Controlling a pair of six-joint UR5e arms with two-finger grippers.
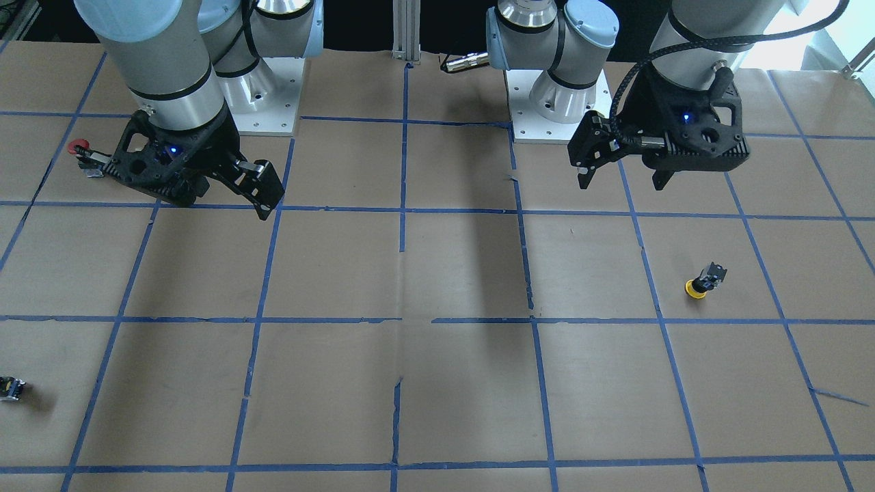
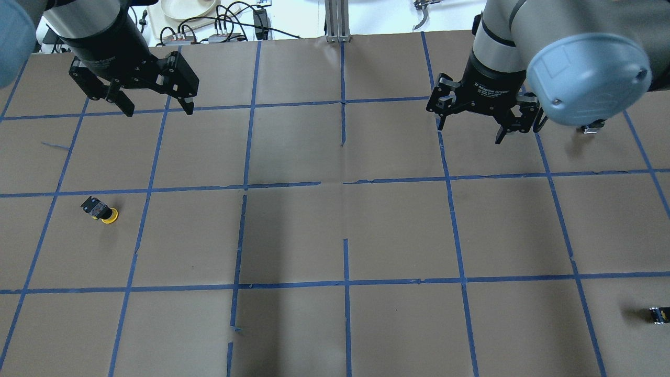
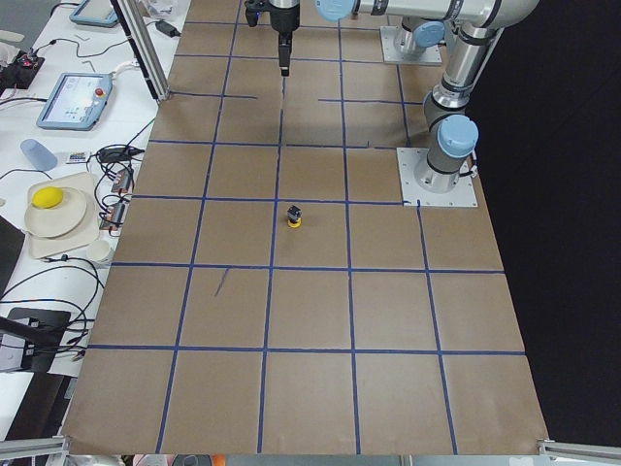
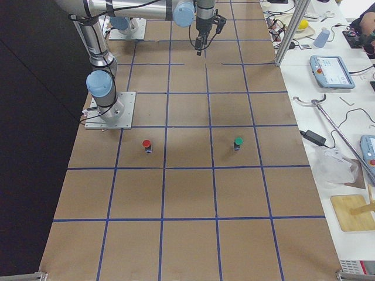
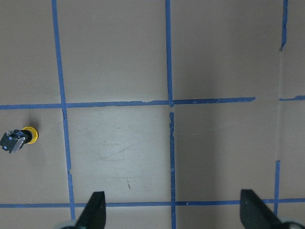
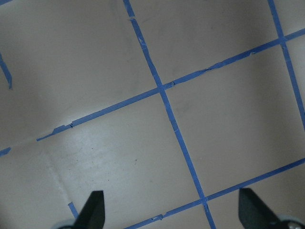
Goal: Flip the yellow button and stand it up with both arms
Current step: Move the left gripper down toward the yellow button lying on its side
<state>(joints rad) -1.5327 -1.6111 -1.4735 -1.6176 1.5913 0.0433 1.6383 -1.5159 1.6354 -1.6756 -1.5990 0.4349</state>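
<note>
Left gripper (image 2: 158,111): fingers (image 5: 95,212) spread wide with bare paper between them, holding nothing, tips off the table; right gripper (image 2: 469,133): fingers (image 6: 94,210) spread just as wide and also empty, hanging over a crossing of blue tape lines. Both silver-grey jointed arms with light-blue joint caps sit along the far edge in the overhead view, left one at 10 o'clock, right one at 1 o'clock.

Tiny push-button switch with round yellow cap and black-and-grey boxy body, the yellow button (image 2: 102,211), is at about 7 o'clock from the left gripper in the overhead view, well apart from it; it rests cap-down on the paper, body up, alone inside one taped square; in the left wrist view it shows at 9 o'clock, by the frame edge.

Table covered in brown paper with a blue tape grid (image 2: 398,230); same-shaped red-capped button (image 1: 81,145) at 9 o'clock of the right gripper in the front-facing view; green-capped button (image 4: 238,141) at 3 o'clock of the red one in the right side view.
</note>
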